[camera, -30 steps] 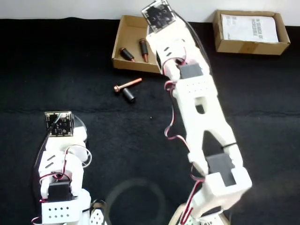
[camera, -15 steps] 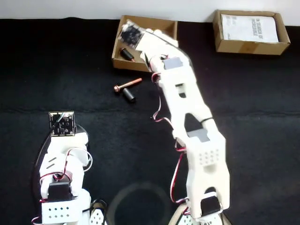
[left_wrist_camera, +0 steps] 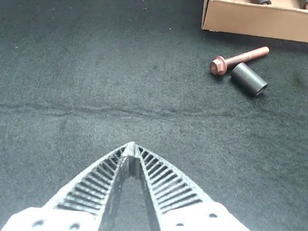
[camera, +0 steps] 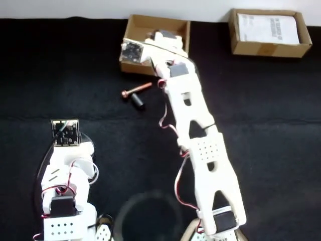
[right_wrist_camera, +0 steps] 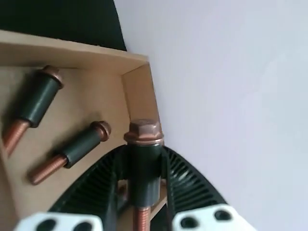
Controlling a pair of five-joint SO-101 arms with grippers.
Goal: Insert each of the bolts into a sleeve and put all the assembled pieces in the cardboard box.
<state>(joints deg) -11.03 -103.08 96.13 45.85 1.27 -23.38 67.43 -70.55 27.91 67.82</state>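
The right end effector [right_wrist_camera: 143,161] pinches a sleeved bolt [right_wrist_camera: 143,139], which points the way the end effector points, over the cardboard box [right_wrist_camera: 137,89]. The left end effector [left_wrist_camera: 132,147], pressed together, is well away from the box.

black cloth table, white wall

we see the dark felt table [camera: 281,125] with a crease [left_wrist_camera: 57,109] just ahead of the left pincer [left_wrist_camera: 132,144], and a plain white wall [right_wrist_camera: 231,72] beyond the right pincer [right_wrist_camera: 143,150].

From above, we find the right arm [camera: 181,95] covering most of the cardboard box [camera: 143,25] interior. Over the box, the shank tip of the clamped bolt [right_wrist_camera: 143,131] is cut off at the frame edge.
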